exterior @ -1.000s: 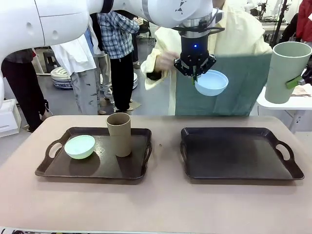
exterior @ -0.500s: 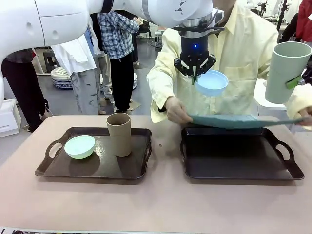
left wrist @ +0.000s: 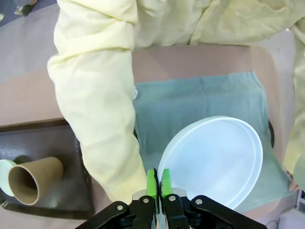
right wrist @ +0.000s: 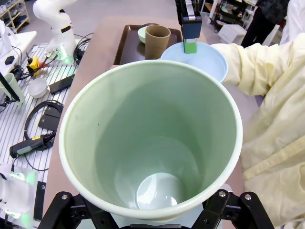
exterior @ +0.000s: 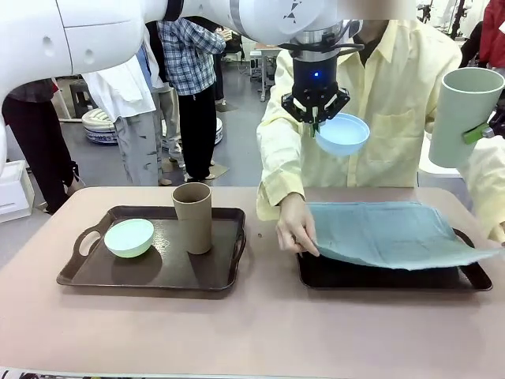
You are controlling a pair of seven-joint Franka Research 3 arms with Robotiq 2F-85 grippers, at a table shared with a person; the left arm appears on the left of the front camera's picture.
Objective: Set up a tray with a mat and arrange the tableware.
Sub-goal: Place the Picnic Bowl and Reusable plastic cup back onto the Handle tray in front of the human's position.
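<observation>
Left gripper (exterior: 316, 120) is pinching the light blue bowl (exterior: 342, 133) by its rim. Right gripper (exterior: 481, 132), mostly cut off at the frame edge, is gripping the pale green tumbler (exterior: 461, 118). Mat (exterior: 387, 233) is hiding most of the right tray (exterior: 379, 278).

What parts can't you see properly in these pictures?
- Front view: the mat covers most of the right tray.
- Right gripper's fingers: cut by the front view's right edge; the pale green tumbler hides their tips in the right wrist view.
- Left wrist view: the edge cuts off the mint green bowl.
</observation>
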